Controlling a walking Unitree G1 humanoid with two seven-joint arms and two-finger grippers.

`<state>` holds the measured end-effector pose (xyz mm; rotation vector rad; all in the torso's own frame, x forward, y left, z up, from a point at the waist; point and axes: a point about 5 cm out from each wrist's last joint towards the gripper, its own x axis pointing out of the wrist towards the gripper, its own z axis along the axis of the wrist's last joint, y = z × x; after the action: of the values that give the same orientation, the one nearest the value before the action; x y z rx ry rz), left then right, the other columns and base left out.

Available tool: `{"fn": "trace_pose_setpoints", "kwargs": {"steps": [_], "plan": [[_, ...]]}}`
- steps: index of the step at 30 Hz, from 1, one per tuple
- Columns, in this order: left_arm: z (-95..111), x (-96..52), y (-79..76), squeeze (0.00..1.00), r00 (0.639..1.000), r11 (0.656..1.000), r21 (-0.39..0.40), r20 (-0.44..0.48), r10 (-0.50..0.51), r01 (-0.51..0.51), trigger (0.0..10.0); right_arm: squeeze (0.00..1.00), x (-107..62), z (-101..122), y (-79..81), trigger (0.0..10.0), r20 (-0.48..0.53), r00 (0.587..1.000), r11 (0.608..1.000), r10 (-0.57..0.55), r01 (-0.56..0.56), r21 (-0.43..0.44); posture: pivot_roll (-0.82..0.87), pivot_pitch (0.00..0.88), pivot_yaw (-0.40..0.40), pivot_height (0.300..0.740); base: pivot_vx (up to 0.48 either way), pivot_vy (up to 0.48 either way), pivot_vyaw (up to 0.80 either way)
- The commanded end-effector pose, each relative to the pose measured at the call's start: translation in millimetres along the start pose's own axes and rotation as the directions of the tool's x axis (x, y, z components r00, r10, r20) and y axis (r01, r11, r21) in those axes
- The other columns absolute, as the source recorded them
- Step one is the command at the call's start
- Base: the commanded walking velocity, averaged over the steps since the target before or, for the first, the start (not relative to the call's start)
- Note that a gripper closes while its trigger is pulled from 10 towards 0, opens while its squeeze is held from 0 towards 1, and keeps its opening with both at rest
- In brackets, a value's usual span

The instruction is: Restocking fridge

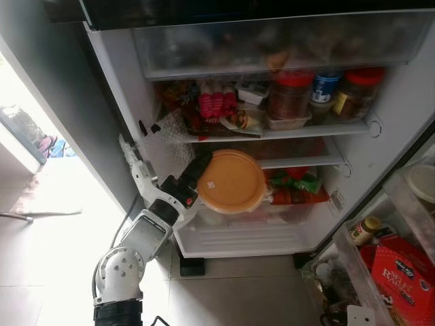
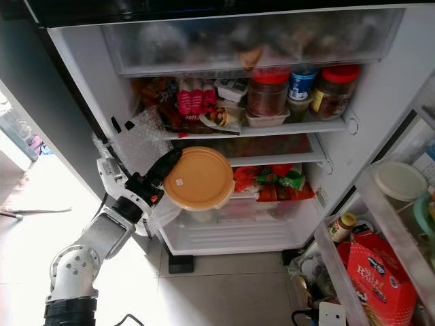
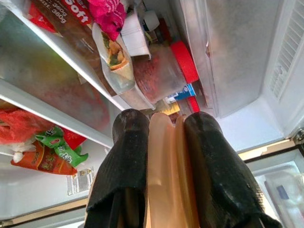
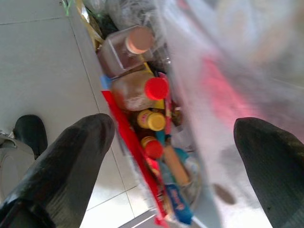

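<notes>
The orange-lidded container (image 1: 230, 182) is gripped at its rim by the 2 fingers (image 3: 128, 161) of the left gripper (image 2: 165, 168) and is held edge-on at the mouth of the open fridge (image 1: 397, 102), level with the lower shelf (image 1: 299, 161) — not yet set down. The upper shelf (image 1: 285, 130) is already crowded with 3 jars (image 1: 291, 94) and packets. The right gripper (image 4: 173, 156) is seen with its fingers spread wide and empty, beside the bottles in the door rack (image 4: 142, 95). Placement is judged as underway; releasing remains.
</notes>
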<state>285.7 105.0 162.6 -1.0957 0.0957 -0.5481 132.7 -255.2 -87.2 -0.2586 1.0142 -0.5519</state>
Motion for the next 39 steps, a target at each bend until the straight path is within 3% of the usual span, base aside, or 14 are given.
{"fn": "trace_pose_setpoints", "kwargs": {"steps": [1,18,26,30,39], "plan": [[-18,-5.0,0.2,0.0,1.0,0.998,-0.056,-0.028,0.005,-0.007,10.0,0.0,-1.9,-7,2.0,10.0,-0.023,1.0,1.0,-0.001,0.001,-0.01,-0.02,0.084,0.042,0.74,0.0,0.0,0.0],[-17,-1.6,-3.1,0.0,0.999,1.0,-0.028,-0.033,-0.002,0.001,10.0,0.0,-1.9,-6,3.1,10.0,-0.024,1.0,1.0,0.008,-0.008,-0.008,-0.01,0.076,0.039,0.74,0.0,0.0,0.0],[-19,-1.8,1.2,0.0,0.999,1.0,-0.027,-0.042,0.007,-0.008,10.0,0.0,-2.4,-7,6.7,10.0,-0.025,0.997,0.997,0.07,-0.069,0.015,-0.01,0.06,0.044,0.74,0.0,0.0,0.0],[-18,-7.1,15.7,0.0,0.997,0.993,-0.09,-0.011,0.073,-0.074,10.0,0.0,-3.1,-8,9.4,10.0,-0.026,0.993,0.993,0.114,-0.113,0.037,-0.01,0.044,0.048,0.74,0.0,0.0,0.0],[-22,-20.0,32.8,0.0,0.99,0.986,-0.094,-0.028,0.136,-0.138,10.0,0.0,-3.6,-11,8.7,10.0,-0.03,0.992,0.992,0.122,-0.121,0.037,0.0,0.0,0.053,0.74,0.0,0.0,0.0]]}}
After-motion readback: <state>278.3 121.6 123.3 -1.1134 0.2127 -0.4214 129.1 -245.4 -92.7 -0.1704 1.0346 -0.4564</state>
